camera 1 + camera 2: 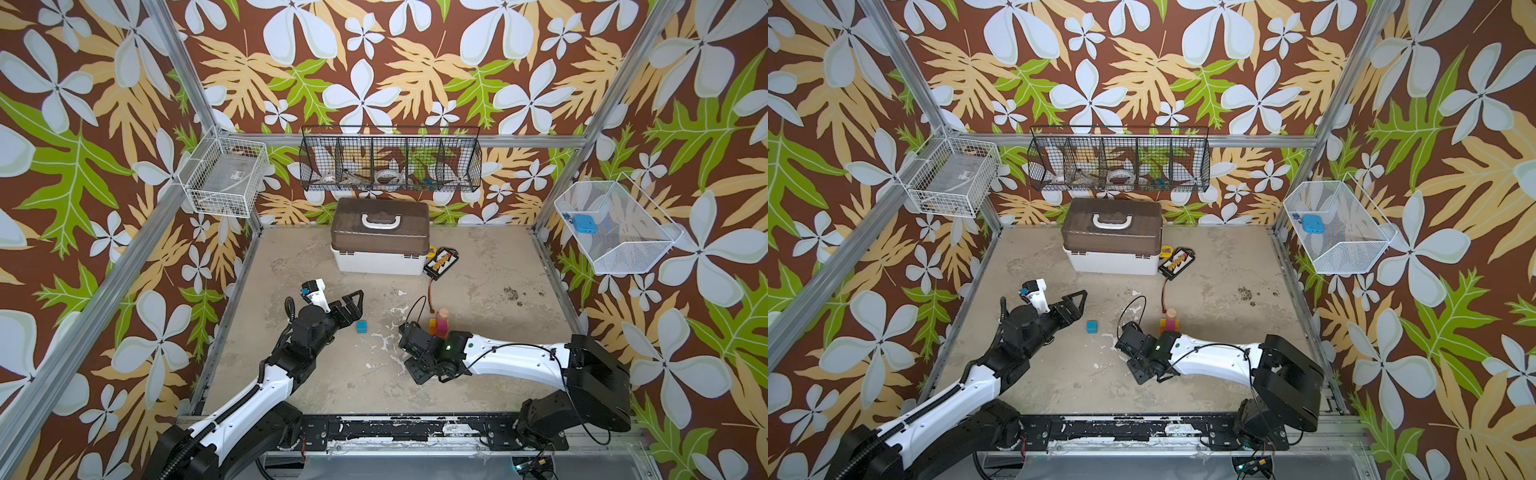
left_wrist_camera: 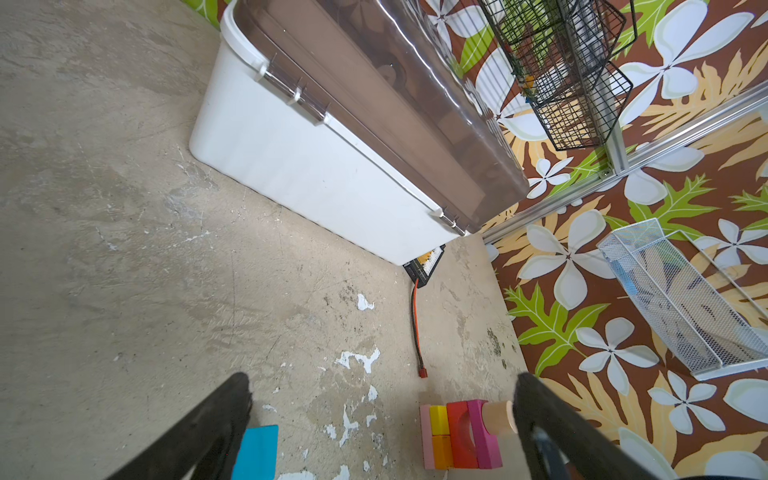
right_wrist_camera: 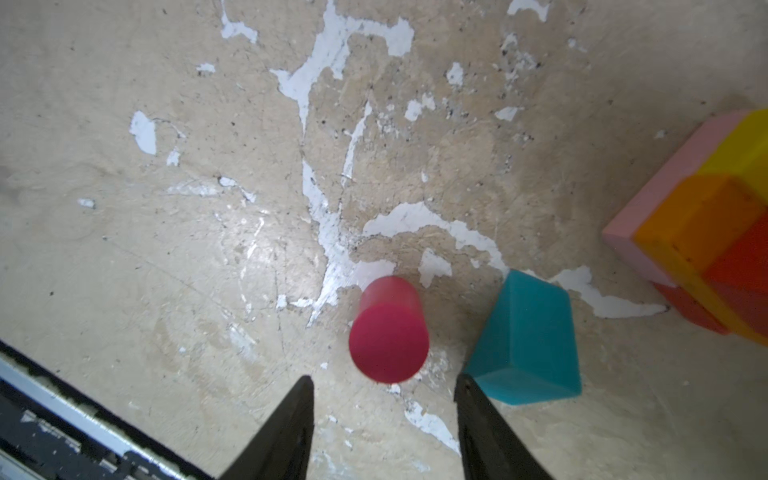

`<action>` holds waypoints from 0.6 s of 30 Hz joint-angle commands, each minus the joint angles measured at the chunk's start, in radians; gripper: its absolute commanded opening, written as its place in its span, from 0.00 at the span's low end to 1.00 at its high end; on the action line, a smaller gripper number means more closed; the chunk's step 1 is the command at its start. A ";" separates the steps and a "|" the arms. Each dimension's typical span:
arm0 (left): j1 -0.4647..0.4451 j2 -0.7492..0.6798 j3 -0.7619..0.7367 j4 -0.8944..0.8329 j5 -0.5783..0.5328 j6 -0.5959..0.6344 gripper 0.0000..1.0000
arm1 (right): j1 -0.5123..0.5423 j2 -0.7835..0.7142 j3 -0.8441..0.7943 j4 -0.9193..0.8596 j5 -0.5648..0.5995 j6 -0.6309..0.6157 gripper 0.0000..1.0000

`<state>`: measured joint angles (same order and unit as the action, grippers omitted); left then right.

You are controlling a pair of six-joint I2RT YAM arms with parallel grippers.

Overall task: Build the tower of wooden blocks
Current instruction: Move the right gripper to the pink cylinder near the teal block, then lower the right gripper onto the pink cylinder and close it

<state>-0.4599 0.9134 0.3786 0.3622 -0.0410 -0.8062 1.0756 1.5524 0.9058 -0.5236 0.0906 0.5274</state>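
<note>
Tower: narrow, pink, yellow, magenta, tan-topped

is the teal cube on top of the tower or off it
Off. The teal cube sits on the table, clear of the tower, which is capped by a tan cylinder.

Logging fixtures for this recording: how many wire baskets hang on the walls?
3. One white basket on the left wall, a black divided basket on the back wall above the lidded box, and a second white basket on the right wall. None seems hidden.
</note>
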 commanded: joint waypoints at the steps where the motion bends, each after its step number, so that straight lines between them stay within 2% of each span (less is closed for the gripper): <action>1: -0.001 -0.005 -0.003 0.030 -0.009 0.004 1.00 | 0.002 0.029 0.013 0.011 0.024 0.020 0.53; 7: -0.001 -0.015 -0.004 0.029 -0.011 0.004 1.00 | 0.003 0.067 0.033 0.015 0.026 0.025 0.49; 18: 0.000 -0.016 -0.006 0.027 -0.013 0.003 1.00 | 0.002 0.106 0.053 0.001 0.049 0.030 0.34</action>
<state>-0.4599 0.8989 0.3729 0.3630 -0.0463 -0.8066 1.0760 1.6573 0.9516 -0.5129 0.1165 0.5468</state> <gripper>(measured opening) 0.996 0.354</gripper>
